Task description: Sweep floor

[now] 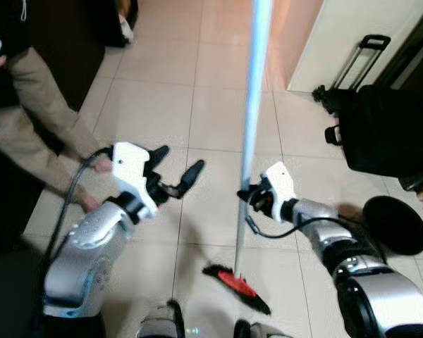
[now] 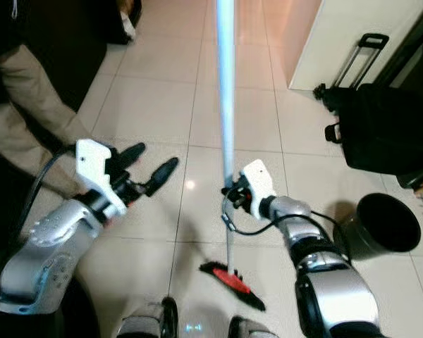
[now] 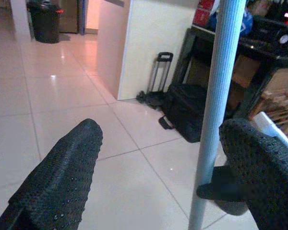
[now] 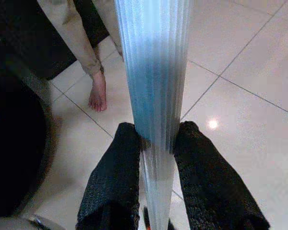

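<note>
Right gripper (image 1: 245, 195) is clamped on the broom handle (image 1: 254, 105); in the right wrist view both black fingers (image 4: 116, 182) press against the ribbed pale-blue pole from either side. The broom stands nearly upright, with its red-and-black head (image 1: 237, 287) resting on the tiled floor (image 1: 162, 91) just in front of the robot's feet, below the right gripper. Left gripper (image 1: 178, 169) is spread wide, holds nothing, and hovers over the floor to the left of the pole, apart from it; in the left wrist view the pole passes between its two fingers without touching either. A black bin (image 2: 379, 224) sits on the floor beside the right arm. A black bag with a pull-up handle (image 1: 381, 127) stands against the pale wall further right. A person in beige trousers (image 1: 35, 120) stands close on the left, bare foot (image 4: 98, 91) on the tiles.
</note>
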You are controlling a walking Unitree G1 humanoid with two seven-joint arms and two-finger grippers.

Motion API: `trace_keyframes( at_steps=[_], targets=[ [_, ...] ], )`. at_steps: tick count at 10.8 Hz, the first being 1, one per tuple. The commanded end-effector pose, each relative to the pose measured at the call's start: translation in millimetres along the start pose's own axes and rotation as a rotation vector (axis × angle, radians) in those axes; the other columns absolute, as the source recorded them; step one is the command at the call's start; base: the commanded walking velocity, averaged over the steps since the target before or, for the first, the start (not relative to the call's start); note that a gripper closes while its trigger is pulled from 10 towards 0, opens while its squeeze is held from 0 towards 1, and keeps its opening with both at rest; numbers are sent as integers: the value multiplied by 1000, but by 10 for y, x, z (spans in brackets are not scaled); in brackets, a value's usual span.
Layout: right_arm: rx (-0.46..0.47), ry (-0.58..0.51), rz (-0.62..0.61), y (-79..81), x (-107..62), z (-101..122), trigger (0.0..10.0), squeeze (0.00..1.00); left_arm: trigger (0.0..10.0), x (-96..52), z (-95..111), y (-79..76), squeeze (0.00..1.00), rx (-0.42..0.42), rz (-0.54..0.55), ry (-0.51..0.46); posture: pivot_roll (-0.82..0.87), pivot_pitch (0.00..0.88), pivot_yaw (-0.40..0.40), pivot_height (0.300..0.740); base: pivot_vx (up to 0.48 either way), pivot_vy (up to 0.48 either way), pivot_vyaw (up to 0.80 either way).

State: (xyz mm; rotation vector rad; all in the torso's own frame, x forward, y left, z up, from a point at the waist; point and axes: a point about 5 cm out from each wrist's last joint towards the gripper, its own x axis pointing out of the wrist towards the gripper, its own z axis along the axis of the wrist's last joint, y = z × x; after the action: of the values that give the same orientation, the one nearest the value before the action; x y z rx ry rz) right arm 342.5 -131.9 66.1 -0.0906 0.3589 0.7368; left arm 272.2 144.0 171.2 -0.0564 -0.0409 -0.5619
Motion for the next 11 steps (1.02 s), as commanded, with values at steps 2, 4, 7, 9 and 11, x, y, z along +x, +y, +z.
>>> trace_keyframes(
  at_steps=[2, 4, 7, 9, 11],
  targets=[
    [5, -11, -20, -57, -51, -7, 10000, 0, 10000, 16, -13, -29, 0, 0, -11, 6, 98, 178, -47, 740, 480, 0, 0],
    [4, -9, -17, -53, -48, -7, 10000, 0, 10000, 14, -13, -24, 0, 4, -12, 7, 99, 168, -47, 740, 480, 0, 0],
    [3, -13, -11, -39, -34, 4, 10000, 0, 10000, 8, 4, -6, 0, 15, -8, 6, 101, 159, -45, 740, 480, 0, 0],
    [1, -16, -5, -23, -27, 0, 10000, 0, 10000, 3, 3, -2, 0, 17, -9, 7, 101, 153, -43, 740, 480, 0, 0],
    [3, -15, 2, -12, -24, -9, 10000, 0, 10000, 4, 9, 2, 0, 22, -9, 9, 102, 149, -43, 740, 480, 0, 0]
  ],
)
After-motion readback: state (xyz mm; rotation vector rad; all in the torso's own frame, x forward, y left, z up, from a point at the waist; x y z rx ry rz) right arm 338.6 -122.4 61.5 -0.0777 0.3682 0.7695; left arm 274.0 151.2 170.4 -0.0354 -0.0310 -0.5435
